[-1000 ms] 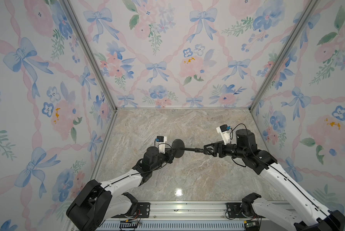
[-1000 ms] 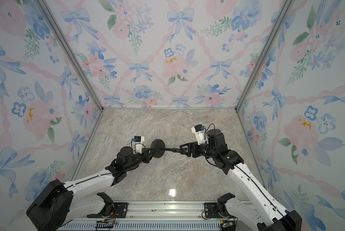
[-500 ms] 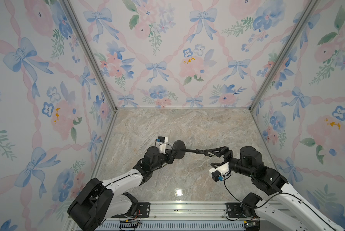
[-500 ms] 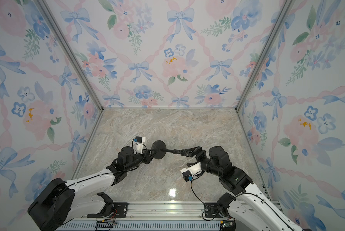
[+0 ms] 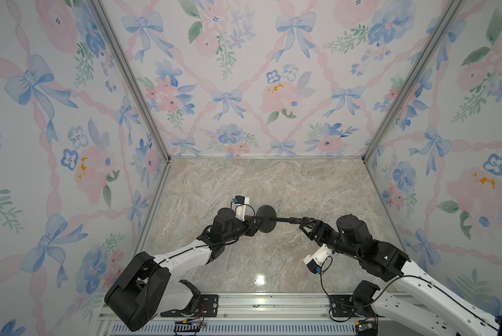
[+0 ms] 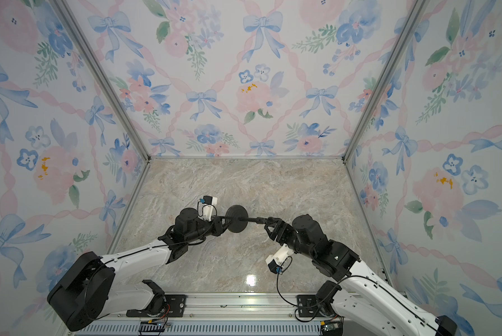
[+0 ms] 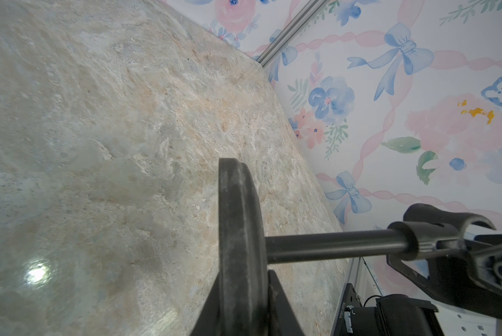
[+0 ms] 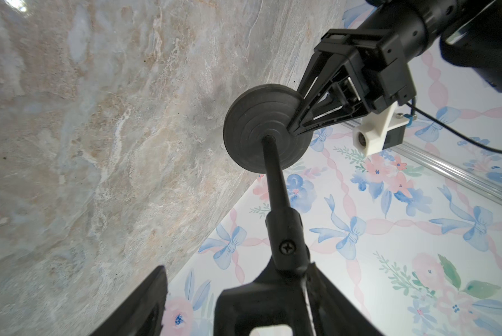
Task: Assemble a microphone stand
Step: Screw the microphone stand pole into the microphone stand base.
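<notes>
Rolled over since a second ago, the right gripper (image 5: pixel 303 223) stands open around the clip end of the rod (image 5: pixel 287 219); the left gripper (image 5: pixel 255 224) clamps the disc (image 5: pixel 268 212).

I work in a staged robot test cell: floral-papered panels (image 5: pixel 244 72) on aluminium framing (image 5: pixel 129 78), marble-look bench (image 5: pixel 258 186), mounting rail (image 5: pixel 273 304).

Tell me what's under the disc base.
Only marble tabletop shows beneath the disc base, held on edge in the air by the left gripper. The spot straight below is covered by the disc and jaws.
</notes>
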